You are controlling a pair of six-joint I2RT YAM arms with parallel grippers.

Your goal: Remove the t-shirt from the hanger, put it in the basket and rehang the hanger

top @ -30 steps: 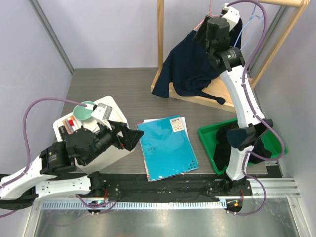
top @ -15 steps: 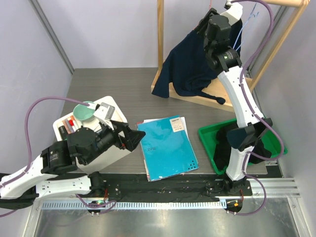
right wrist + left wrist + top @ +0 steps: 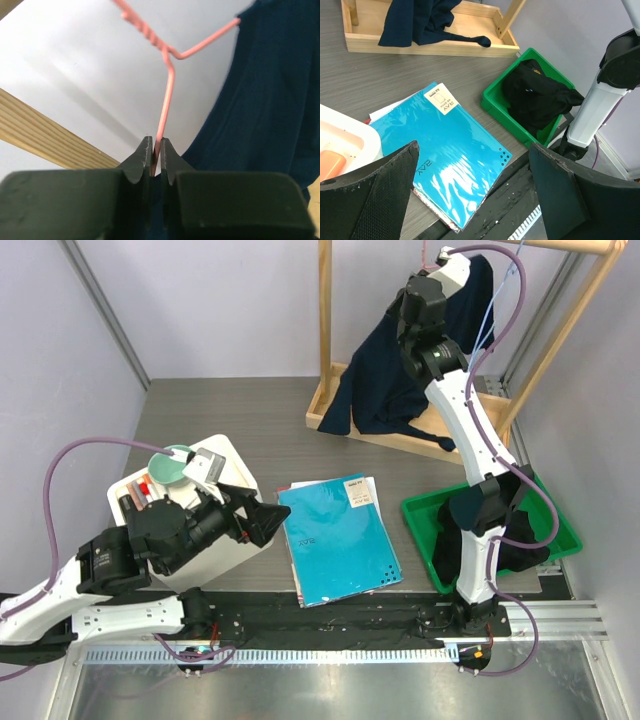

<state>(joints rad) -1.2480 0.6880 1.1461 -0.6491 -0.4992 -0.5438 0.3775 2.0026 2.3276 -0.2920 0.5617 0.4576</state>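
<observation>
A navy t-shirt (image 3: 380, 380) hangs from a pink wire hanger (image 3: 167, 95) at the top of a wooden rack, its hem draped over the rack's base (image 3: 400, 440). My right gripper (image 3: 156, 145) is up at the shirt's collar, shut on the hanger's straight wire just under its twisted neck; the navy cloth (image 3: 270, 100) hangs to its right. In the top view that gripper (image 3: 432, 265) sits by the rack's top rail. My left gripper (image 3: 265, 520) hovers well above the table, open and empty (image 3: 474, 146), far from the shirt (image 3: 420, 20).
A teal notebook (image 3: 335, 535) lies mid-table. A green bin (image 3: 425, 515) holding dark cloth stands by the right arm's base. A white box (image 3: 225, 455) of small items sits under the left arm. A light blue wire hanger (image 3: 492, 310) hangs beside the shirt.
My right gripper moved back and slightly left and closed on the hanger's wire. The shirt's lower folds lifted and shifted right. The left arm stayed put.
</observation>
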